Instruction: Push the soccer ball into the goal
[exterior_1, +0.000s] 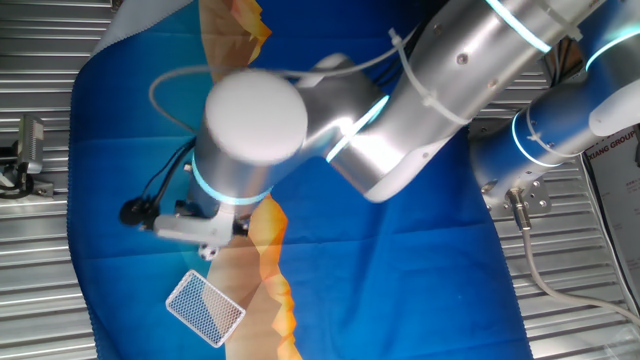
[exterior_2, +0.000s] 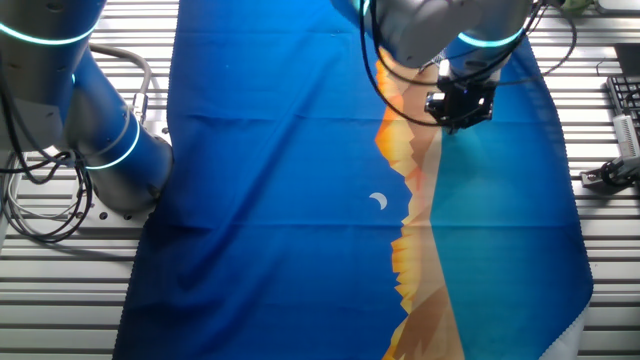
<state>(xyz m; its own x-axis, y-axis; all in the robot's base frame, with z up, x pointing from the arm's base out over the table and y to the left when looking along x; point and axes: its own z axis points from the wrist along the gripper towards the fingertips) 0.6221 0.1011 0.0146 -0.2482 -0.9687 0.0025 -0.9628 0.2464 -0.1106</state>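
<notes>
Your hand (exterior_2: 461, 110) hangs low over the blue cloth (exterior_2: 280, 180) near the far edge in the other fixed view, a dark block under the arm's wrist, right above the orange mountain print (exterior_2: 410, 160). Its fingers point down toward the cloth, but they are too dark and too small for you to judge; whether the hand is released or clenched cannot be told. In one fixed view the hand is hidden behind the arm's big silver joint (exterior_1: 252, 130), and you see only a white bracket and black cable fittings (exterior_1: 135, 211) sticking out beside it.

The goal (exterior_1: 205, 306) lies on the cloth in one fixed view, a small white-framed rectangle of grey mesh, turned at an angle, near the lower edge of the picture and just below the wrist. It sits just beside the orange print.

The soccer ball shows in one fixed view, just under the white bracket and above the goal.

The cloth covers a ribbed metal counter (exterior_2: 60, 290). The arm's blue-and-silver base (exterior_2: 90, 130) stands at the cloth's edge, with grey cables looped beside it.
</notes>
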